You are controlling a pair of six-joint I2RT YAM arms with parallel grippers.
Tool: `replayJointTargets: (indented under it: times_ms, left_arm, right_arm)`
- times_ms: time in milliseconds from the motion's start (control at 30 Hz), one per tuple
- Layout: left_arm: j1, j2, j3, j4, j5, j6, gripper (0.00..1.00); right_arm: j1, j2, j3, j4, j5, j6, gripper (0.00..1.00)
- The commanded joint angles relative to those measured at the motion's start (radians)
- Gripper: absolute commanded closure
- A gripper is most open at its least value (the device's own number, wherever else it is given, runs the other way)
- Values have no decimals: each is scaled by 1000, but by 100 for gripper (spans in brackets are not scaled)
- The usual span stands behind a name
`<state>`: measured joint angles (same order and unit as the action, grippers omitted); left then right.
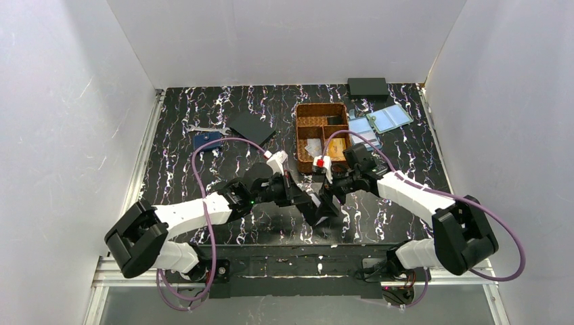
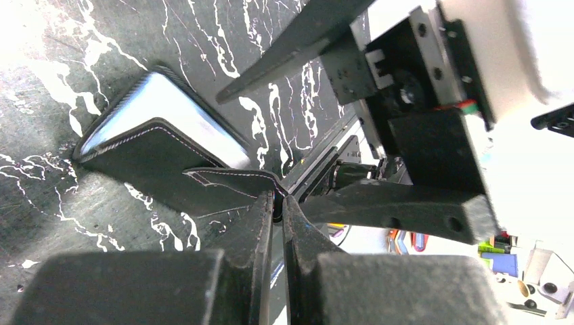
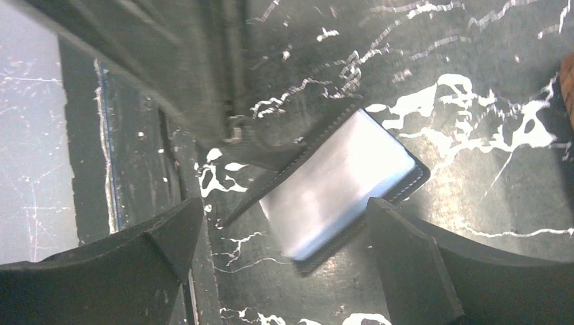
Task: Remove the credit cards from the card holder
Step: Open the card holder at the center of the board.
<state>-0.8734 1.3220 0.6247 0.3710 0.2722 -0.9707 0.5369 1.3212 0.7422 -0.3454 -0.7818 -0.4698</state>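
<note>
The desk (image 1: 179,122) is seen whole from above and behind the arm bases, faced forward and down. The left wrist view is set low and very near, sighted along the left hand (image 2: 277,202) to the card holder (image 2: 156,128). The right wrist view is aimed steeply down past the right hand (image 3: 284,217) at the same holder, which is shared by both wrist views.

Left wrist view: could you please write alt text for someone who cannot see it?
The left gripper is shut on a thin black flap of the card holder, which hangs above the black marbled table showing a pale glossy inner face.
</note>
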Motion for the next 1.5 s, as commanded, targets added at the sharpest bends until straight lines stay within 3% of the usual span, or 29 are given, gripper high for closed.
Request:
replayJointTargets:
  times_ms: [0, 300, 400, 533, 633, 833, 867, 1067, 1200, 1300, 1367, 1467]
  left_arm:
    - [5, 17, 34, 40, 18, -4, 100]
    - [114, -89, -151, -21, -4, -42, 100]
    - [145, -159, -191, -180, -56, -19, 100]
    - [150, -269, -195, -511, -242, 6, 100]
    - [154, -316, -203, -630, -329, -1, 100]
    - [157, -171, -83, -902, -467, -40, 100]
    - [157, -142, -59, -938, -483, -49, 97]
    - [160, -123, 64, -1000, -464, 30, 53]
    - [160, -302, 83, -948, -407, 165, 42]
    - [160, -471, 38, -826, -288, 269, 31]
    - [163, -532, -11, -722, -152, 267, 25]
    - [163, -507, -81, -497, 45, 180, 23]
  right_arm:
    - [1, 32, 18, 51, 111, 76, 0]
    - [0, 2, 10, 60, 109, 76, 0]
    - [0, 3, 11, 57, 94, 76, 3]
    - [0, 9, 9, 64, 104, 78, 4]
    - [0, 20, 8, 73, 121, 85, 5]
    - [0, 33, 1, 86, 145, 90, 6]
    - [0, 33, 0, 86, 146, 91, 6]
    - [0, 24, 0, 83, 138, 84, 6]
    - [0, 14, 7, 68, 117, 69, 6]
    - [-2, 11, 15, 51, 113, 57, 5]
    - [-5, 9, 26, 33, 111, 43, 4]
    - [-20, 7, 50, -18, 88, -1, 3]
